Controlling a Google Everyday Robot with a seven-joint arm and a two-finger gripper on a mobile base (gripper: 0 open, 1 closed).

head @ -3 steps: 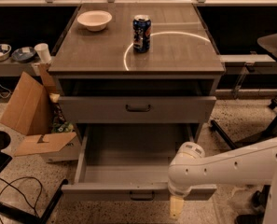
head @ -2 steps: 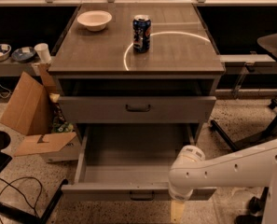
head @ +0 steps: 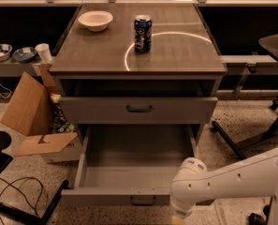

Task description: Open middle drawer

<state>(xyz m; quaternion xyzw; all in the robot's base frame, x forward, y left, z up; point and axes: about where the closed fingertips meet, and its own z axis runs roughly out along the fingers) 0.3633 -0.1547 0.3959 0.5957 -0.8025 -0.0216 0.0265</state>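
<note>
The middle drawer (head: 137, 176) is pulled far out from the grey cabinet, showing a plain grey empty inside. Its front panel faces me, with a small dark bar handle (head: 143, 200). My gripper (head: 178, 218) hangs at the bottom edge of the view, just right of that handle and in front of the panel. It is mostly cut off. The white arm (head: 232, 179) reaches in from the right. Above the open drawer, another grey drawer (head: 139, 109) stands slightly out.
A blue soda can (head: 142, 33) and a white bowl (head: 95, 20) stand on the cabinet top. An open cardboard box (head: 35, 121) sits on the floor at the left, with cables (head: 17, 196) nearby. A dark table leg (head: 251, 139) stands at the right.
My wrist and gripper have sunk slightly toward the bottom of the view. The drawer has come slightly further out.
</note>
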